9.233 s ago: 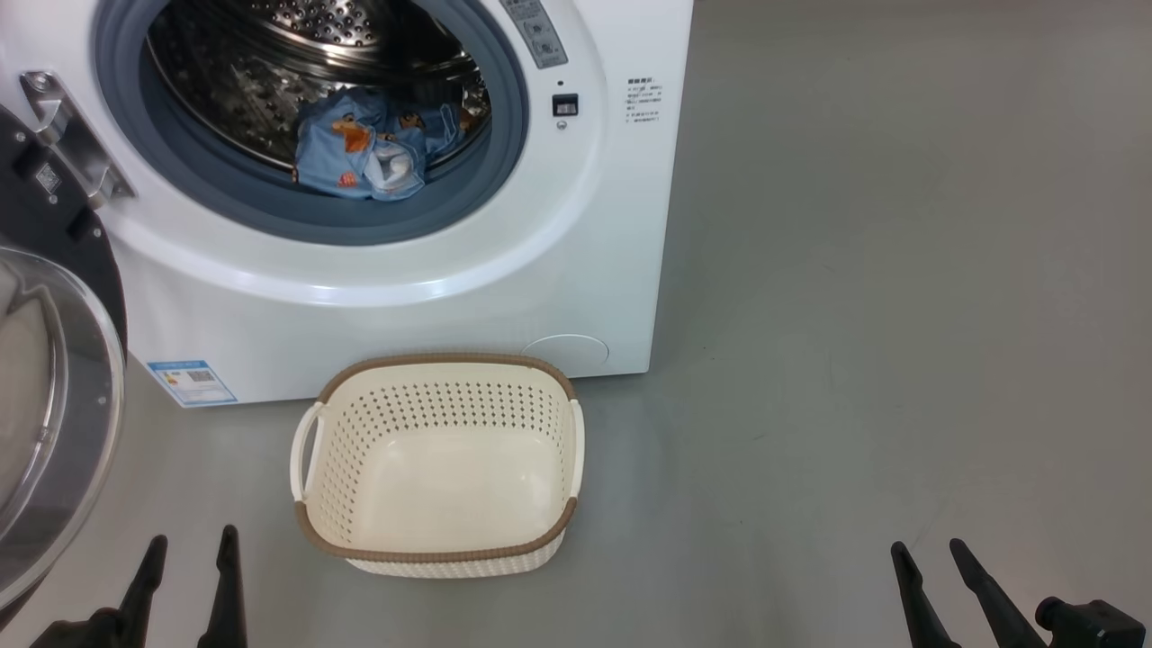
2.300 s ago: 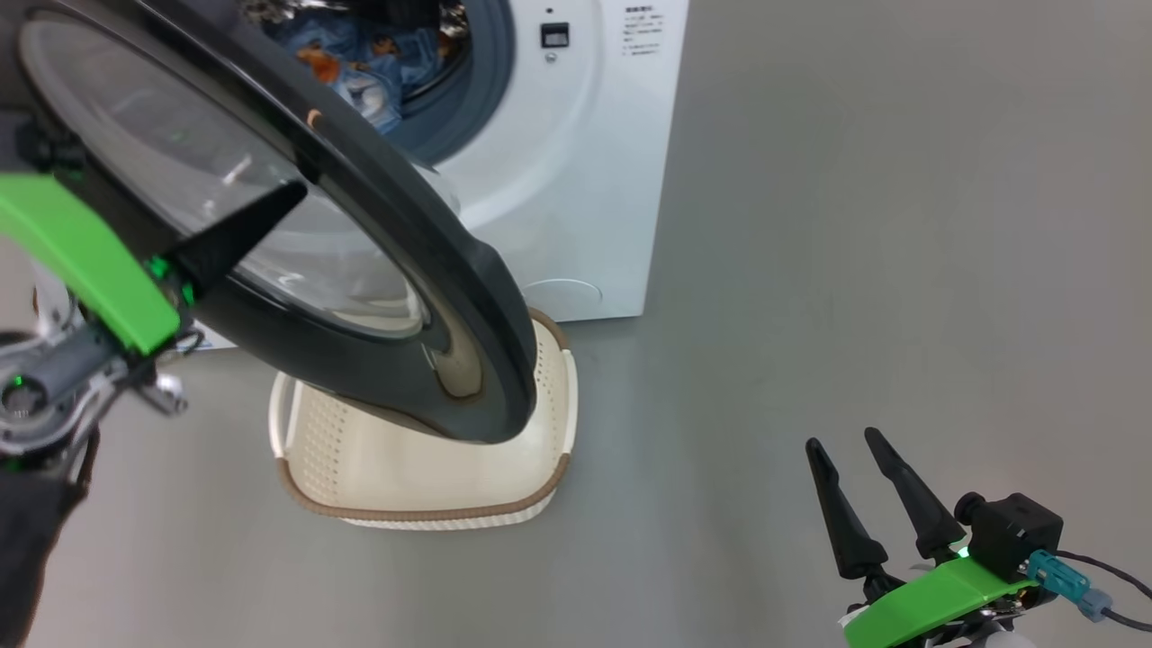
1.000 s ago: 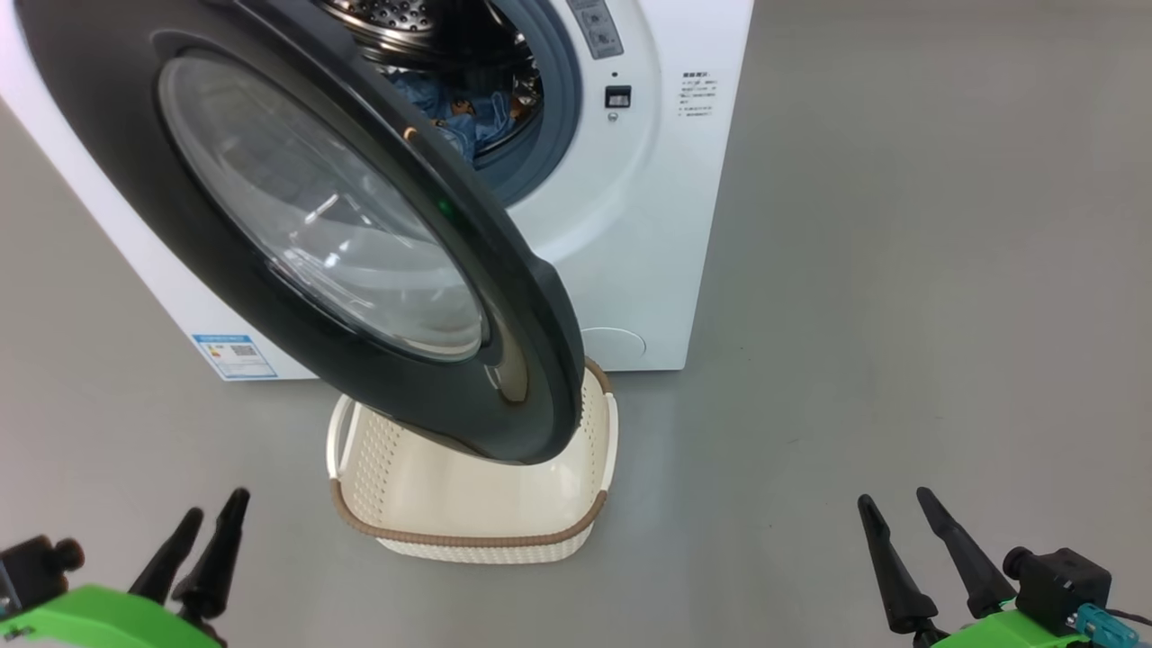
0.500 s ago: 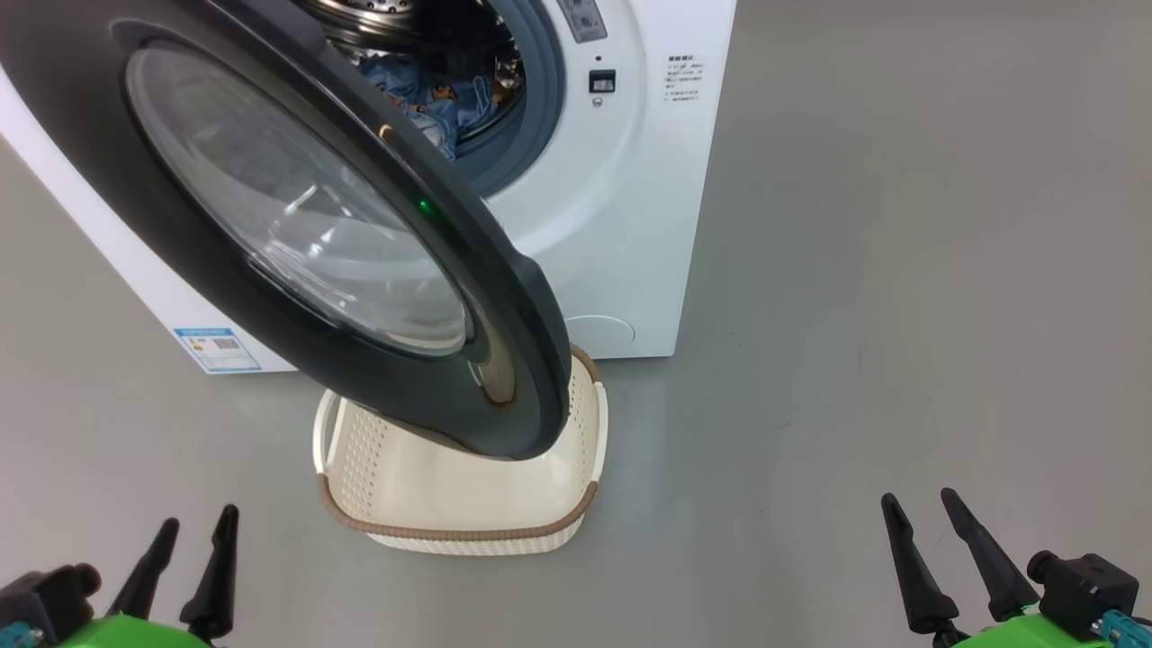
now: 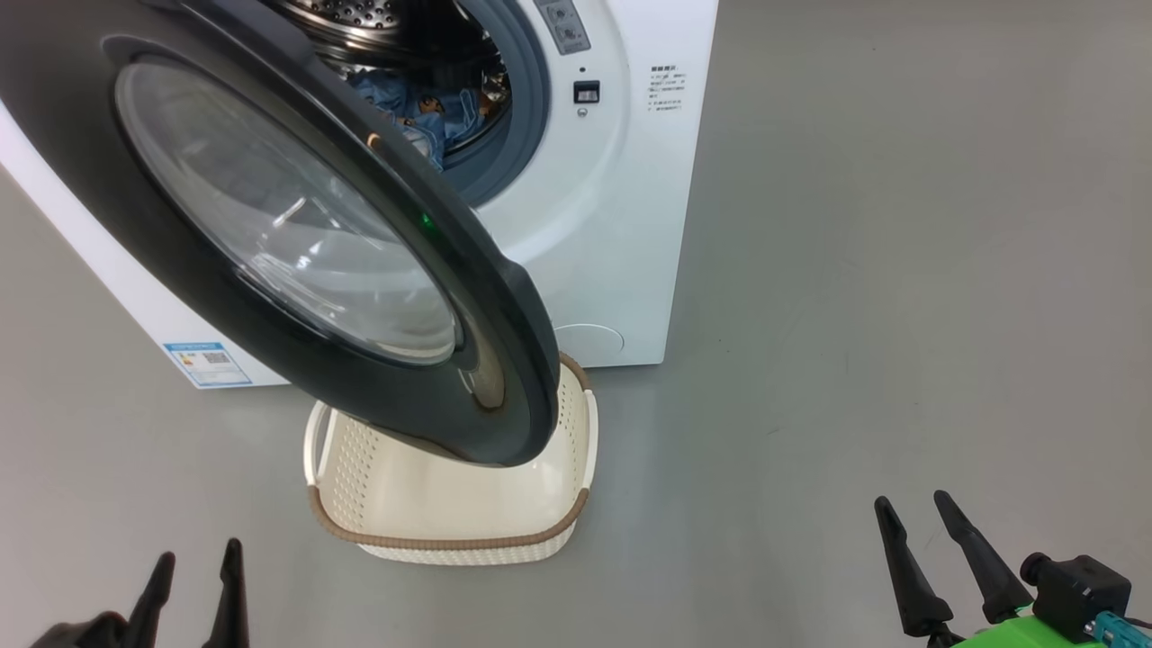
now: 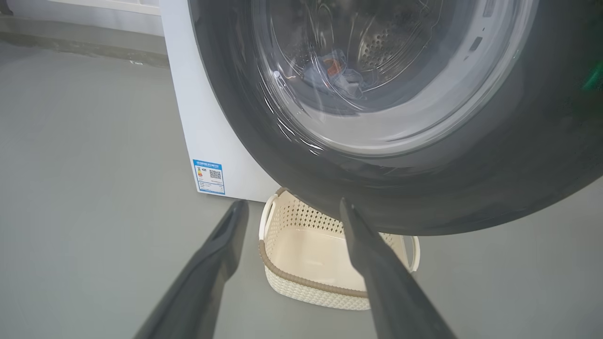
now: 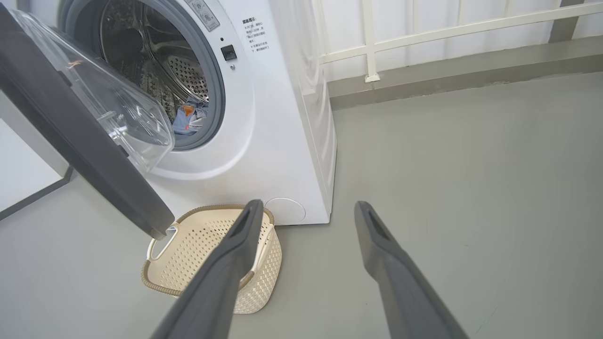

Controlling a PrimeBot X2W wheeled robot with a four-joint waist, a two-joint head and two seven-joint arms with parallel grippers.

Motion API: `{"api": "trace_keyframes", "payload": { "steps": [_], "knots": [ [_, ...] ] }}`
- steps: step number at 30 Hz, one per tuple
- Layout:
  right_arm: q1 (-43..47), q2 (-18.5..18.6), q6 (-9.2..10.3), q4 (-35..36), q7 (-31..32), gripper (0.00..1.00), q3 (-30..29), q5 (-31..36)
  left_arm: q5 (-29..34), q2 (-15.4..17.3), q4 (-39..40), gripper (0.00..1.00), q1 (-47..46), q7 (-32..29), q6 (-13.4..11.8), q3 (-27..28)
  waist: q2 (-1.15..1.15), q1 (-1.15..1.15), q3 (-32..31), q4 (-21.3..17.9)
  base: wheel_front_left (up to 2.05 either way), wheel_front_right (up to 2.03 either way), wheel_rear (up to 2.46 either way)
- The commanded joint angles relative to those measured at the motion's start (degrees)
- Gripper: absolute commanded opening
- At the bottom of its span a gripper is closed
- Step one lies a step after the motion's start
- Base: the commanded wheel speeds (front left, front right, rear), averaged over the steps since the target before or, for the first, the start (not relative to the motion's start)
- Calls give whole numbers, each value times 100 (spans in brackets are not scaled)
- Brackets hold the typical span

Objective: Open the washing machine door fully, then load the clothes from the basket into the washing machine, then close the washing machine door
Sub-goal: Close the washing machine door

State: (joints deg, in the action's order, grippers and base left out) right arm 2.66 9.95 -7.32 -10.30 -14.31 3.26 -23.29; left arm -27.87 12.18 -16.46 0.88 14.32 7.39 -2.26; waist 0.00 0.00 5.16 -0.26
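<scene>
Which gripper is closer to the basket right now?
Left. The left gripper is just off the left front corner of the basket; the right gripper is well off to its right.

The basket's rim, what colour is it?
Brown, woven-looking, around the cream basket; the head view shows it best.

The grey floor (image 5: 900,270) carries the washing machine (image 5: 612,225) with the basket (image 5: 450,531) just before it.

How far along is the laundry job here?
Done: the clothes lie inside the washing machine, the basket is empty. In hand: nothing; left gripper and right gripper are open, clear of everything. Left: the washing machine door stands partly open, needing a push shut.
</scene>
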Motion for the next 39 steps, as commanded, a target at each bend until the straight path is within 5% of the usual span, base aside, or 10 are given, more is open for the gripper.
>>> {"api": "trace_keyframes", "payload": {
  "steps": [1, 13, 14, 15, 16, 17, 39],
  "knots": [
    [0, 109, -17, 120, -69, 100, 158, 38, 178, 32, 138, 100, -37, 67, 10, 293, 0, 0, 0, -14, 0, 0, 0],
    [-18, 128, -17, 104, -69, 100, 201, 18, 366, -171, 188, 100, -10, 67, 10, 465, 0, 0, 17, 4, 0, 0, 0],
    [-25, 120, -17, 106, -69, 65, 212, 1, 367, -177, 199, 100, -13, 67, 10, 467, 0, 0, 10, 10, 0, 0, 0],
    [-39, 96, -17, 126, -69, 47, 201, -45, 378, -182, 225, 100, -17, 67, 10, 480, 0, 0, 7, 17, 0, 0, 0],
    [-56, 64, -17, 131, -69, 5, 180, -129, 395, -210, 271, 100, -24, 67, 10, 499, 0, 0, 0, 51, 0, 0, 0],
    [-68, 57, -17, 122, -69, 0, 186, -159, 401, -218, 272, 100, -33, 68, 10, 478, 0, 0, -5, 80, 0, 0, 0],
    [-1878, -461, -17, 1506, -69, 0, 1546, -431, 397, -357, 474, 100, 6, 68, 10, 341, 0, 0, -265, 752, 0, 0, 0]
  ]
}}
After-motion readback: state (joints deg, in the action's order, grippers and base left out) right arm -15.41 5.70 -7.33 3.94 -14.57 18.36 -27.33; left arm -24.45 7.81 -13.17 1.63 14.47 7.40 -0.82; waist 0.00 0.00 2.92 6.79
